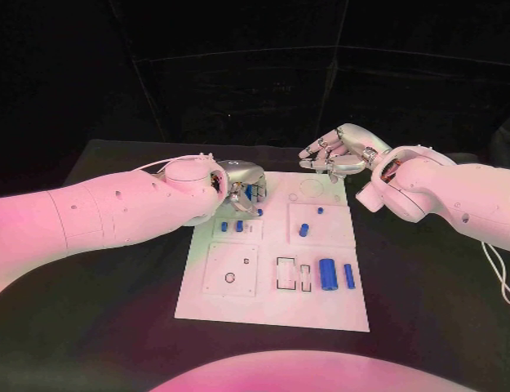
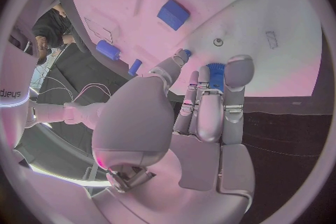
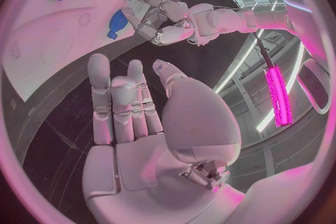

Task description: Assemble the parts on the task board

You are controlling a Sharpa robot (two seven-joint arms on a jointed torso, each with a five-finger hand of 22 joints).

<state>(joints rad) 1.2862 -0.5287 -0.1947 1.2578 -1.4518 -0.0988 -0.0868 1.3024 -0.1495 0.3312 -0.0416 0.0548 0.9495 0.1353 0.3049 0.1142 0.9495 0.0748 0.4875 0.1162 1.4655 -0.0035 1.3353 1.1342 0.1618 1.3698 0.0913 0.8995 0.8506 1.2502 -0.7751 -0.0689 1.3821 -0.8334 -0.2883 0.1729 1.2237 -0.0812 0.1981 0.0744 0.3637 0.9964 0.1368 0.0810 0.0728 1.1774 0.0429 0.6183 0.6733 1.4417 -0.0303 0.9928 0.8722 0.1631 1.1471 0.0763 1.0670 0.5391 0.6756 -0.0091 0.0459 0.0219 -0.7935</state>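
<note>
The white task board (image 1: 214, 304) lies in the middle of the black table. My left hand (image 1: 241, 184) hangs over its far left part, fingers pointing down, and is part open around blue parts on the board (image 2: 280, 5). The same left hand (image 3: 157, 22) and the blue parts (image 3: 115, 25) show in the right wrist view. My right hand (image 1: 339, 151) hovers past the board's far right corner. Its fingers (image 3: 115, 106) are stretched out and hold nothing.
Loose blue parts lie on the board: two short ones (image 1: 231, 226) at the left, two (image 1: 305, 229) in the middle, and two long ones (image 1: 328, 270) (image 1: 349, 276) near the right front. Empty recesses (image 1: 230, 278) mark the board's front left.
</note>
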